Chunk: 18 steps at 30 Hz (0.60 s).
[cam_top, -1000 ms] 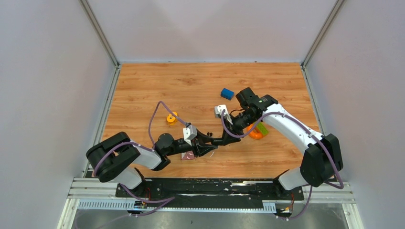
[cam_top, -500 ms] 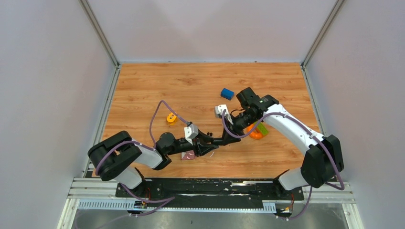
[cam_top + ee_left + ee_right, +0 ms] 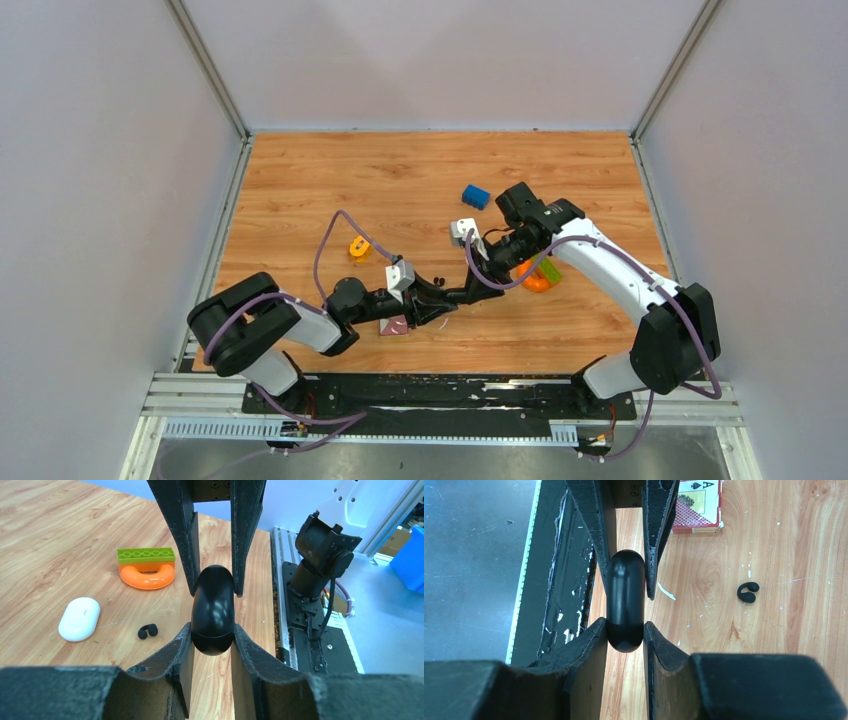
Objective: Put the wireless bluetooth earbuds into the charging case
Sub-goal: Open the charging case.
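The left gripper point(image 3: 212, 632) and right gripper point(image 3: 624, 626) each pinch opposite ends of one black capsule point(image 3: 212, 597), near the white case point(image 3: 79, 619), with the earbuds point(image 3: 147, 630) just beside it.

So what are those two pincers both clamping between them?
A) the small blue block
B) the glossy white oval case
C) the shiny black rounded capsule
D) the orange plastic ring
C: both wrist views show the left pincer and right pincer shut on the shiny black rounded capsule from opposite ends.

Card pack point(image 3: 696, 510) cut by top edge; blurry blue bin point(image 3: 410, 555) cut at rt edge.
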Motion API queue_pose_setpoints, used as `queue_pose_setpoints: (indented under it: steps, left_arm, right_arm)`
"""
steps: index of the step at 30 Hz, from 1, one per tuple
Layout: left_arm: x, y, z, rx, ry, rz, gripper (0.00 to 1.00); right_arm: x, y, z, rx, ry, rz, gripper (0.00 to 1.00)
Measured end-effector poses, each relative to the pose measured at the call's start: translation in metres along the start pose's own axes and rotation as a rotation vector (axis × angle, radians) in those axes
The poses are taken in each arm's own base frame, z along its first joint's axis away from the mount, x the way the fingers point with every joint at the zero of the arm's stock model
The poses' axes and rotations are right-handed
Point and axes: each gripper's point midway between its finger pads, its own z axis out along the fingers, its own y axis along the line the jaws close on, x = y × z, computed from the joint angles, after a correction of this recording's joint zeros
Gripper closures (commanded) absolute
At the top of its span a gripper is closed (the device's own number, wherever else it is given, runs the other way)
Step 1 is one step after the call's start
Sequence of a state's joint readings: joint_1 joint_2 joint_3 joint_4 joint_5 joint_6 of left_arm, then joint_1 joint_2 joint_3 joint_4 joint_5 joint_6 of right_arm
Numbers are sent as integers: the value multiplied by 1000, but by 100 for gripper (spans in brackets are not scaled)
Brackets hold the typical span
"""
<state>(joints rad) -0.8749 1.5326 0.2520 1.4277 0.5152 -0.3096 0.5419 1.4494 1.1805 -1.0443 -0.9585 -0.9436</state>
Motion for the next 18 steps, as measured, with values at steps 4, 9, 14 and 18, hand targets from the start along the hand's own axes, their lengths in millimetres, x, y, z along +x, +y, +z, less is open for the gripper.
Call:
queue_pose_setpoints:
  steps: [4, 9, 14, 18]
  left_arm:
    - [0, 0, 0, 11, -5, -2, 95]
    - [2, -2, 0, 24, -3, -11, 97]
    - [3, -4, 0, 37, 1, -12, 98]
    - [3, -3, -1, 36, 2, -11, 99]
  right_arm:
    - [0, 0, 0, 0, -1, -1, 67]
    - [-1, 0, 0, -2, -5, 6, 62]
    - [-3, 0, 0, 1, -12, 22, 62]
    - [-4, -3, 0, 15, -14, 38, 62]
